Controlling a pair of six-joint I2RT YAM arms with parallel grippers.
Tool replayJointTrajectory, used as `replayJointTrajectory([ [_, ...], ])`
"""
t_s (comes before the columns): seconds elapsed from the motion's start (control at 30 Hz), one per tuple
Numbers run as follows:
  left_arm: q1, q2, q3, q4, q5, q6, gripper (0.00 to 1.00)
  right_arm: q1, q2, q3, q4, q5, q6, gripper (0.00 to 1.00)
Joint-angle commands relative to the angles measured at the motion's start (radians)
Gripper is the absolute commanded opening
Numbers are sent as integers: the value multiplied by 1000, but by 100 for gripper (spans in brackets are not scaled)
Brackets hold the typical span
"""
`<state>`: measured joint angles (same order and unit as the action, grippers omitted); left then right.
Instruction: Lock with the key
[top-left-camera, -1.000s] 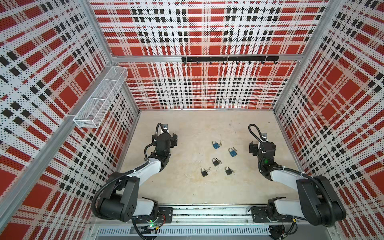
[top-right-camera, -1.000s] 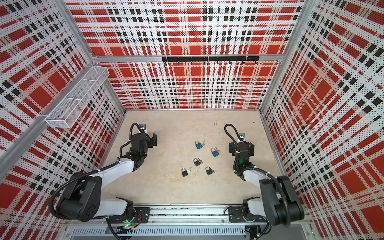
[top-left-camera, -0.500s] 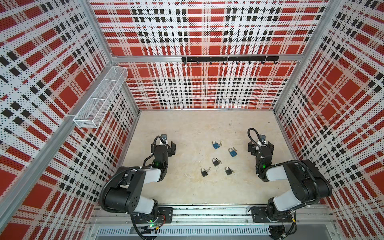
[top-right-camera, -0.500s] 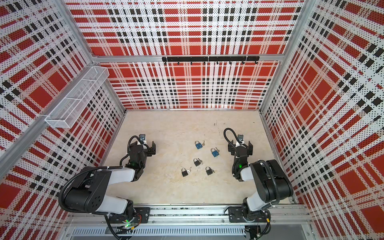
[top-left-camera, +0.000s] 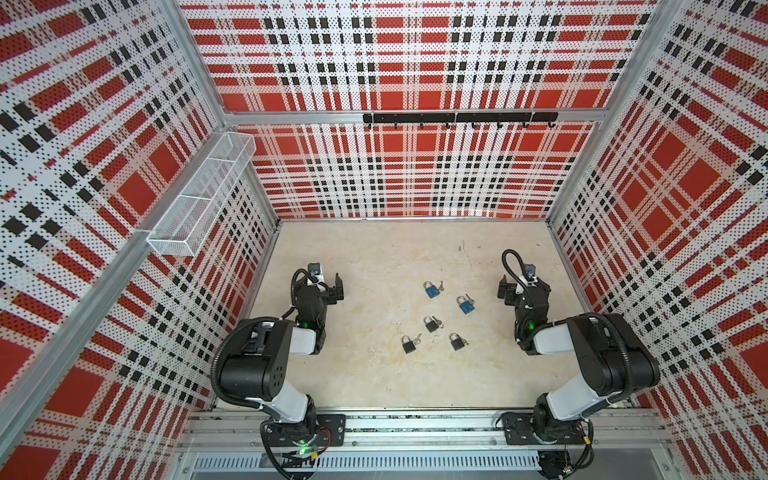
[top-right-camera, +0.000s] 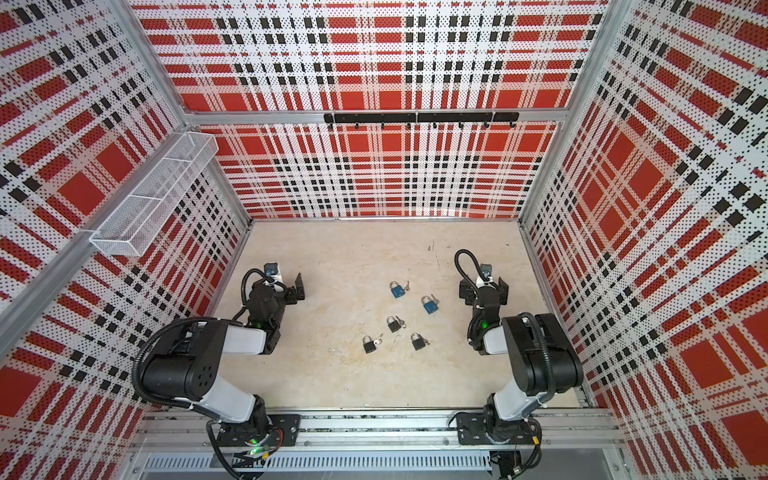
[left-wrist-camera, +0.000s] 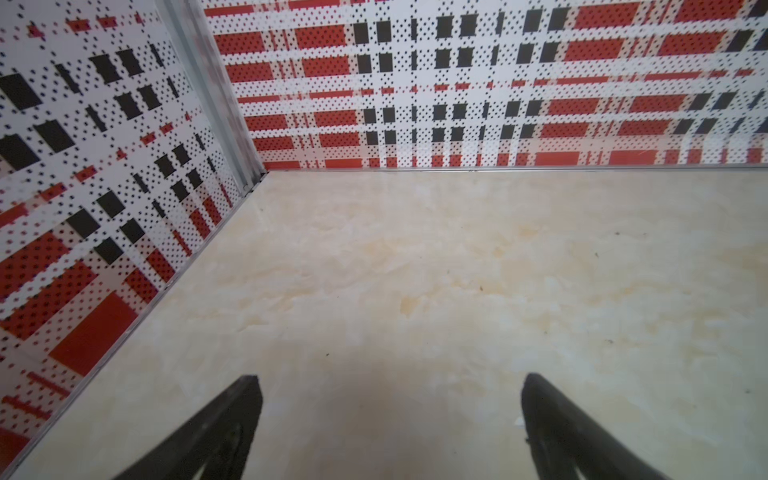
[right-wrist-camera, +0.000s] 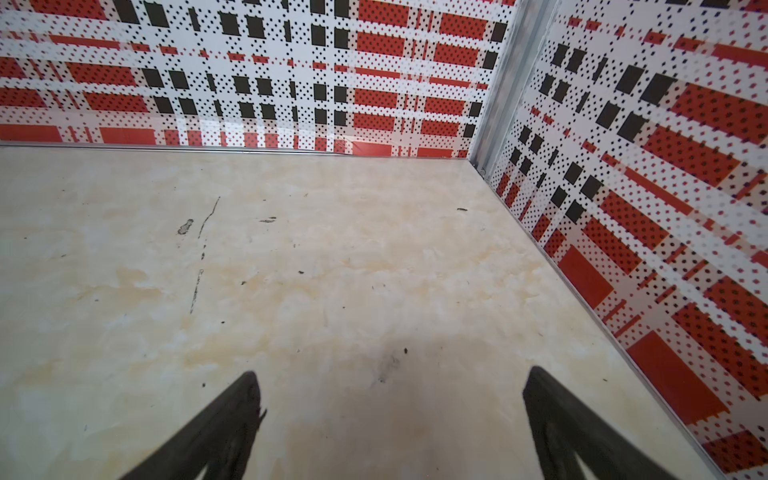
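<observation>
Arms (top-left-camera: 266, 361) (top-left-camera: 602, 357) folded back; small keys (top-left-camera: 441, 285) barely discernible.

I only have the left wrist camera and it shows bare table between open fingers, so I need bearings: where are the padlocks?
Observer: Mid-table between the arms, right of the left gripper in both top views: two blue padlocks, three black padlocks.
Operator: Keys?
Observer: A small key shows beside each lock; whether inserted is too small to tell.
Operator: Right arm busy?
Observer: No. The right gripper is open, empty, over bare table.
</observation>
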<state>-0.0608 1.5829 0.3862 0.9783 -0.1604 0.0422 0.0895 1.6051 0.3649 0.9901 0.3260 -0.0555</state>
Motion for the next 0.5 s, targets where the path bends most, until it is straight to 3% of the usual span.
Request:
replayJointTrajectory([
  [0.0, 4, -9, 6, -26, 32, -16, 99, -2, -9, 11, 2, -20, 10, 100],
  [0.47, -25, -8, 14, -37, -3, 13, 99, -2, -8, 8, 11, -20, 8, 100],
])
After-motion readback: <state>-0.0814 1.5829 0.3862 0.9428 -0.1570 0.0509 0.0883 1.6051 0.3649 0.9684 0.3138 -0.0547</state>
